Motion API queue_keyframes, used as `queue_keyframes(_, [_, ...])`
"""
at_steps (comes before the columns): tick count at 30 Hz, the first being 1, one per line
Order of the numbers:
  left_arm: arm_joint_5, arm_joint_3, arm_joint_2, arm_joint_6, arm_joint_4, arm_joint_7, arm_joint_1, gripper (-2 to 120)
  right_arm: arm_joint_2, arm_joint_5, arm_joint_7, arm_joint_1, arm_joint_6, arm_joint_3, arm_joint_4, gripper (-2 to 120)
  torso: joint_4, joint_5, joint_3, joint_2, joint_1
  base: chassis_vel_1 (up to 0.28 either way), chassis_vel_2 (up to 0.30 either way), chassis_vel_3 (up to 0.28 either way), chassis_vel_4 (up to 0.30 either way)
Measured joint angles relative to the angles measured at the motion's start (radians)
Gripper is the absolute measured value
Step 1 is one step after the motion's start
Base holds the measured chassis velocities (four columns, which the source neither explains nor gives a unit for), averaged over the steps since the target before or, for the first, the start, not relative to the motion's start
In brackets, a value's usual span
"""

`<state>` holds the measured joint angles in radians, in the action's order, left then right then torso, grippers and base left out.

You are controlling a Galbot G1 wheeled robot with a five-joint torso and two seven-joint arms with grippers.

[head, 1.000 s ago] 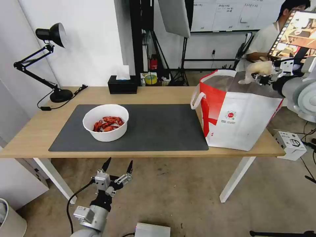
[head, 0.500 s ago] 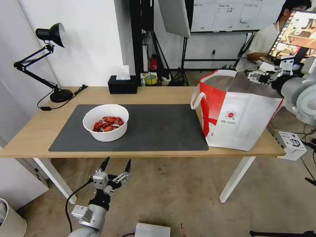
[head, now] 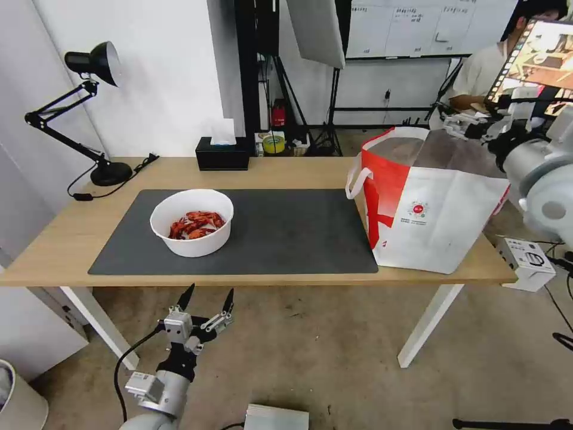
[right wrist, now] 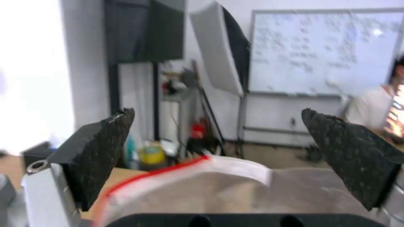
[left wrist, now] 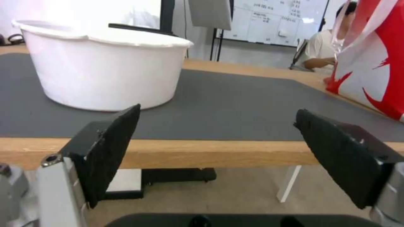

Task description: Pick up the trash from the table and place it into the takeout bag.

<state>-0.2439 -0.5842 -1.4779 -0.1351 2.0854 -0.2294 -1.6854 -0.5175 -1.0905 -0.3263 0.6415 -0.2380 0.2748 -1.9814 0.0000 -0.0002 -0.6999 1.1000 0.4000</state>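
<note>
Now, left of centre in the head view, the white bowl of red crayfish point(head: 191, 230) sits on the dark grey mat point(head: 280, 230) of the table point(head: 59, 239). At centre right stands the takeout bag point(head: 430, 209) — its small round red logo point(head: 418, 209) has print too small to read. Above the bag's far edge, upper right, the right gripper point(head: 462, 124) is spread wide and empty. Low at bottom left, the left gripper point(head: 207, 297) — likewise wide and empty — hangs below the table edge.

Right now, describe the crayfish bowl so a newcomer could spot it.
On the light-wood table lies a dark grey mat. The white bowl of red crayfish sits on the mat's left part, the only thing on it, far from the takeout bag.
</note>
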Motion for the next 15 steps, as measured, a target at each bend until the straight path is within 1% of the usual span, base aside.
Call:
queue_keyframes(2, [0.000,0.000,-0.001,0.000,-0.001,0.000,0.000,100,-0.006,0.016,0.003,0.011,0.017,-0.001,-0.012,100,0.0000,0.0000,0.000,0.000,0.000,0.000,0.000,0.000,0.000])
queue_keyframes(4, [0.000,-0.003,-0.007,0.000,-0.002,0.000,0.001,100,-0.035,0.071,0.020,0.050,0.099,-0.017,-0.049,100,0.0001,0.0001,0.000,0.000,0.000,0.000,0.000,0.000,0.000])
queue_keyframes(5, [0.000,-0.006,-0.007,0.000,-0.003,0.000,0.001,100,-0.044,0.087,0.028,0.058,0.121,-0.021,-0.055,100,0.0001,0.0001,0.000,0.000,0.000,0.000,0.000,0.000,0.000])
queue_keyframes(10, [-0.003,-0.016,-0.006,0.000,-0.005,0.000,0.002,100,-0.063,0.120,0.045,0.087,0.168,-0.025,-0.068,100,0.0000,0.0001,0.000,0.000,0.000,0.000,0.000,0.000,0.000])
queue_keyframes(13, [-0.010,-0.026,0.005,0.000,-0.008,0.001,0.001,100,-0.090,0.156,0.056,0.142,0.223,-0.025,-0.091,100,0.0002,-0.0001,0.000,0.000,0.000,0.000,0.000,0.000,0.000])
queue_keyframes(14, [-0.010,-0.026,0.005,0.000,-0.008,0.001,0.001,100,-0.090,0.156,0.056,0.142,0.223,-0.025,-0.091,100,0.0002,-0.0001,0.000,0.000,0.000,0.000,0.000,0.000,0.000])
queue_keyframes(15, [-0.010,-0.028,0.012,0.000,-0.010,0.001,0.000,100,-0.105,0.186,0.057,0.168,0.252,-0.027,-0.101,100,0.0000,0.0000,0.000,0.000,0.000,0.000,0.000,0.000,0.000])
